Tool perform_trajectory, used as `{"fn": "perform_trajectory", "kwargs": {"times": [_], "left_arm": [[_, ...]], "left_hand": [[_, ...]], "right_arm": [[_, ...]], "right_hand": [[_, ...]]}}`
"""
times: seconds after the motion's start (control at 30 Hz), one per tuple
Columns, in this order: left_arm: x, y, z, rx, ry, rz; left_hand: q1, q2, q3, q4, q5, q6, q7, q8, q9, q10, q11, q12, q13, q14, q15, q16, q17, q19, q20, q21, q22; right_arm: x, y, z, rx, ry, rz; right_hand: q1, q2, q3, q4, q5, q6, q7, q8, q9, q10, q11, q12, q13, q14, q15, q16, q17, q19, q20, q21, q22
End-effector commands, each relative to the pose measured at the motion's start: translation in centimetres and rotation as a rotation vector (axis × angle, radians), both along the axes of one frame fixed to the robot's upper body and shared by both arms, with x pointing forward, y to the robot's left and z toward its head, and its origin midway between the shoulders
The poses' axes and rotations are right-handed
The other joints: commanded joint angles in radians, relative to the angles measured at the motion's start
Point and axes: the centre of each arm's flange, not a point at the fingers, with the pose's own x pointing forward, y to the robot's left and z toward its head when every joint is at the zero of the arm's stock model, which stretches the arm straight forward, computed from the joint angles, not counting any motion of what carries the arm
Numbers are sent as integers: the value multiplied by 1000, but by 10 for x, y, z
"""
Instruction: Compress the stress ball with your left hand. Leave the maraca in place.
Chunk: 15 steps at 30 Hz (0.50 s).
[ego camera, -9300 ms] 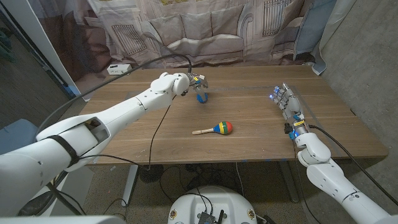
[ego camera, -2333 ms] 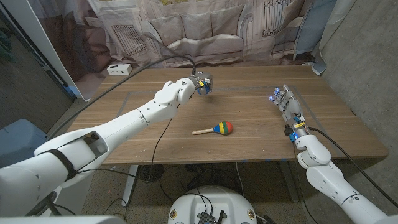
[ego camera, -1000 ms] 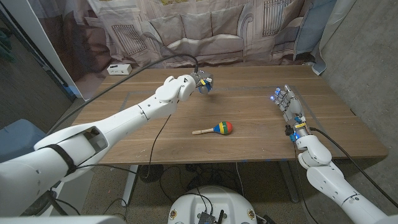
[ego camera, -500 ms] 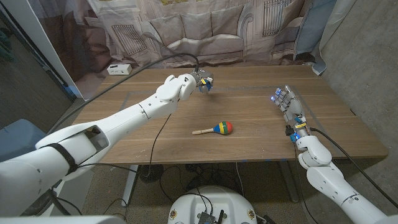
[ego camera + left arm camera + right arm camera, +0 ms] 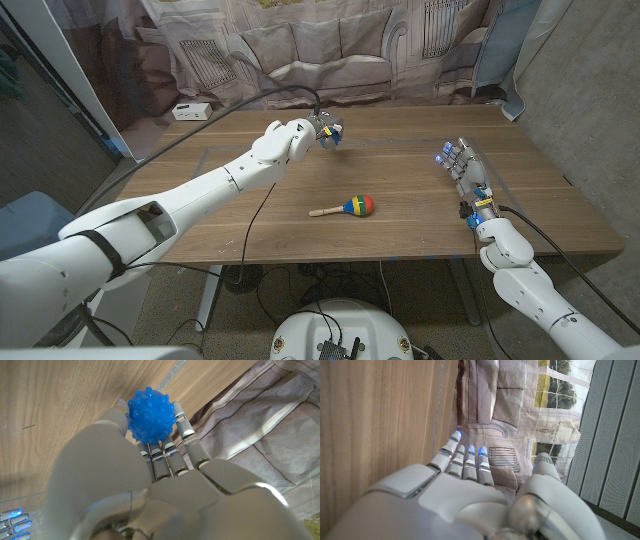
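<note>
On the brown wooden tabletop we list, near its middle, a multicoloured maraca with a pale wooden handle, lying untouched. Our white left hand has its fingers curled around the knobbly blue rubber stress ball, raised above the far side. Our white right hand stands at the right edge, fingers straight, holding nothing.

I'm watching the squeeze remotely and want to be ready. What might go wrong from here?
The ball sits out at the left robot hand's fingertips, lifted off the table, so squeezing may pop it loose. A dropped ball might roll into the maraca lying nearer the table's front edge, which must stay put.
</note>
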Motion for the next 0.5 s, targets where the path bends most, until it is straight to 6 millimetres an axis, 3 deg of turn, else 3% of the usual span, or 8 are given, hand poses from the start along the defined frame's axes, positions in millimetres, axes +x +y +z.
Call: {"fn": "perform_trajectory", "kwargs": {"times": [0.03,0.5], "left_arm": [[1,1,-2,-17,-2,-8],[1,1,-3,-49,-36,-39]], "left_hand": [[15,19,6,-13,5,11,-1,-2,1,4,-2,0,3,9,-3,6,-2,10,4,-4,5],[73,50,42,-59,15,46,-12,2,-5,33,-10,13,9,49,-16,19,-8,36,-4,-1,6]], "right_arm": [[0,1,-1,-1,6,0],[-1,1,0,-11,-1,0]], "right_hand": [[8,-4,-6,1,-1,7,0,-1,3,7,5,0,3,10,1,-3,5,6,-2,4,3],[7,-4,-7,2,-2,7,-4,-1,3,7,4,0,3,9,0,-4,5,4,2,3,3]]}}
